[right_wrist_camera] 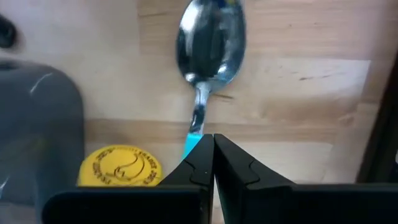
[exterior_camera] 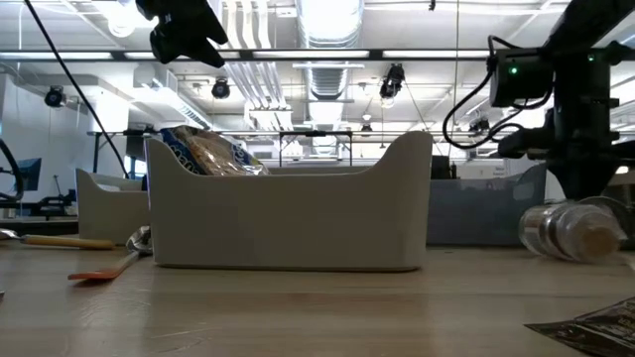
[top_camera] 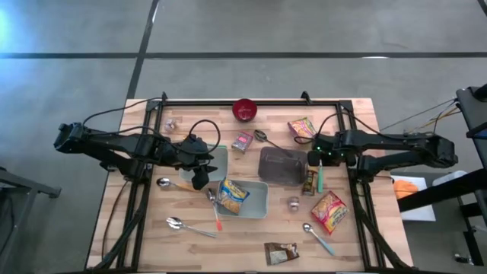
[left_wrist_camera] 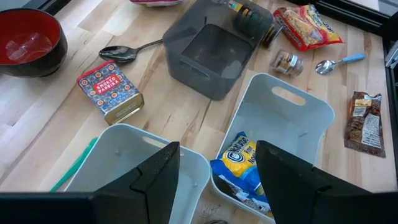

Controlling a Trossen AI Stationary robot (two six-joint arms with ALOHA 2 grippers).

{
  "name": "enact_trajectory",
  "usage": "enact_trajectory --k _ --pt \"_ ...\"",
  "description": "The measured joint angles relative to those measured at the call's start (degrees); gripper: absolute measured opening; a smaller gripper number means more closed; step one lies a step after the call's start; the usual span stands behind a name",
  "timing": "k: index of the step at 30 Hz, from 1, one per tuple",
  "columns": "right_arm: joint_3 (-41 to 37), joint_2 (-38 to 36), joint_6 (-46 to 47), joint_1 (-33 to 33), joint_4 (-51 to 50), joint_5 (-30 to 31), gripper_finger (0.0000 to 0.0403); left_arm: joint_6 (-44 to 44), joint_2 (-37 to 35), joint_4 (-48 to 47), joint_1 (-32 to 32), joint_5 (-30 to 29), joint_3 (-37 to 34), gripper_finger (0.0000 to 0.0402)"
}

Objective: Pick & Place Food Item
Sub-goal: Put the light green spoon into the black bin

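The right gripper [right_wrist_camera: 213, 138] is being held pointing down over the right half of the desk [top_camera: 228, 251], its fingers pressed fully together. The blue handle of a spoon [right_wrist_camera: 210, 43] is running in under the fingertips. That handle is merely being covered, not pinched. No food is being held.

Just beside the fingers, a yellow-lidded jar [right_wrist_camera: 121, 167] is lying against the grey bin [right_wrist_camera: 37, 118], which is standing near the middle of the desk. Judged as the nearest food item, the jar is likely light, stiff and smooth. It is probably best taken across its round body, since a grip on the lid rim could slip.

Further toward the near right corner, a red and yellow noodle packet [top_camera: 329, 211] is lying flat. It would be soft and crinkly. A pinch at an edge is being suggested, with little force so the contents are not crushed.

The left gripper [left_wrist_camera: 217, 152] is hanging with its fingers parted and nothing between them, above the white bin [left_wrist_camera: 292, 102] left of the middle. A blue and yellow snack bag [left_wrist_camera: 239, 165] is already resting inside the other white bin, next to that one.
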Motion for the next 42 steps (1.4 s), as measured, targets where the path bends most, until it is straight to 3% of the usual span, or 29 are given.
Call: enact_trajectory --k 13,23,27,42 --pt "-1.9 4.0 -3.3 0.0 11.3 0.3 0.0025 -0.2 0.0 0.0 0.0 0.2 0.0 0.0213" --pt "-2.2 5.0 -3.0 0.1 11.0 1.0 0.0174 -0.4 0.0 0.0 0.0 1.0 0.0 0.0213" --pt "-1.5 5.0 -0.3 0.0 8.4 1.2 0.0215 -0.4 0.0 0.0 0.0 1.0 0.0 0.0213" --pt "2.0 5.0 2.8 0.0 -1.0 1.6 0.0224 -0.5 0.0 0.0 0.0 1.0 0.0 0.0213"
